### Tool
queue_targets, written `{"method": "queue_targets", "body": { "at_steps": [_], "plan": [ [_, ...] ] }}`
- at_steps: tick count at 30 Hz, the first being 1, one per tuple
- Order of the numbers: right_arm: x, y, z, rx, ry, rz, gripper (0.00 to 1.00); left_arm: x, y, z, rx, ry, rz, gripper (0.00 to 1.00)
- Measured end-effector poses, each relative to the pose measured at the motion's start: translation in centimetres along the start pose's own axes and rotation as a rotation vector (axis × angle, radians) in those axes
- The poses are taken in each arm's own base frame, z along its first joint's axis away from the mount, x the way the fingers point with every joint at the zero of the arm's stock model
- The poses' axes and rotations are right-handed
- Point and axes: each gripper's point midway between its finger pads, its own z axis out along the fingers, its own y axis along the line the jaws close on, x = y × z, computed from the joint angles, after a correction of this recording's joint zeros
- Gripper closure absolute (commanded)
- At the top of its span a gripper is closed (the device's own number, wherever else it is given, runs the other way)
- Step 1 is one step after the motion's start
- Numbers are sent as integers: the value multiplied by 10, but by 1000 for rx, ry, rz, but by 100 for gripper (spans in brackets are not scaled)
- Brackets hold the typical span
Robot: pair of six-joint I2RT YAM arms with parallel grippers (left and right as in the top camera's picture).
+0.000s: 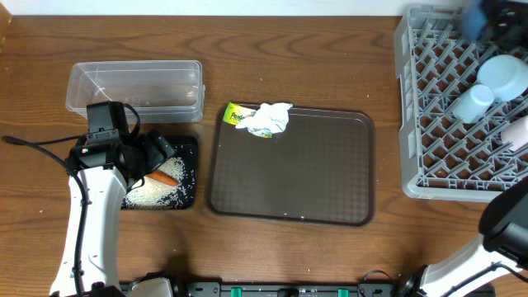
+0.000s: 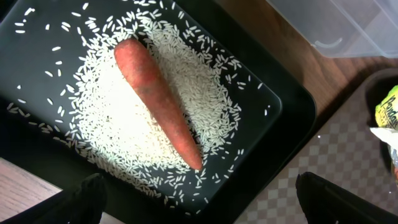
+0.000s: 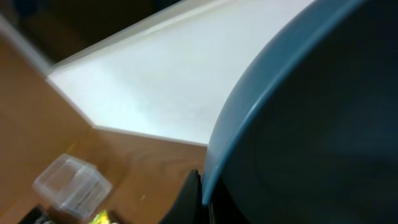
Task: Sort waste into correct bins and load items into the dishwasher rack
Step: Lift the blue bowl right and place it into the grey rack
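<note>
1. Food scraps lie together in the shallow black rectangular tray (image 2: 280,134). The small orange carrot (image 2: 158,102) rests across a heap of loose white rice (image 2: 118,124), which suggests this tray serves as the organic bin.
2. Left end effector (image 2: 208,208) hovers just above that tray, fingers spread wide with nothing between them, apparently free for another pick.
3. Crumpled white paper napkin (image 1: 272,118) and small yellow-green printed wrapper (image 1: 238,115) lie touching at the far edge of the flat brown serving tray (image 1: 313,181), not yet sorted. The clear rectangular plastic tub (image 1: 136,89) just beyond the black tray is probably meant for them.
4. Right end effector (image 3: 200,205) is clamped on the rim of the round dark-blue plate (image 3: 311,124). It holds the plate by its edge, likely so it can slot upright into the large light-grey lattice dishwasher rack (image 1: 408,99).
5. Light-blue bowl (image 1: 503,74) and small white cup (image 1: 473,103) already sit in the rack.
</note>
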Motion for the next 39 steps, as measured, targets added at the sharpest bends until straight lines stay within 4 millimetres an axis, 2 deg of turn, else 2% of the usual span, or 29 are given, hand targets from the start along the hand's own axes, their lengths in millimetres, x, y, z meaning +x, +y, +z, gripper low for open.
{"method": "queue_targets", "body": {
  "at_steps": [5, 8, 11, 14, 17, 20, 28, 39],
  "plan": [
    [-24, -32, -45, 80, -89, 19, 99, 0, 0, 0, 0, 0, 0, 0],
    [-26, -51, -65, 120, -113, 61, 99, 0, 0, 0, 0, 0, 0, 1],
    [-16, -75, -77, 148, -118, 115, 99, 0, 0, 0, 0, 0, 0, 0],
    [4, -107, -87, 179, -116, 188, 99, 0, 0, 0, 0, 0, 0, 0],
    [19, -128, -93, 193, -116, 233, 99, 0, 0, 0, 0, 0, 0, 0],
    [22, -135, -99, 171, -123, 217, 99, 0, 0, 0, 0, 0, 0, 0],
    [26, -134, -110, 136, -117, 228, 99, 0, 0, 0, 0, 0, 0, 0],
    [28, -143, -146, 143, -137, 253, 99, 0, 0, 0, 0, 0, 0, 0]
  ]
}}
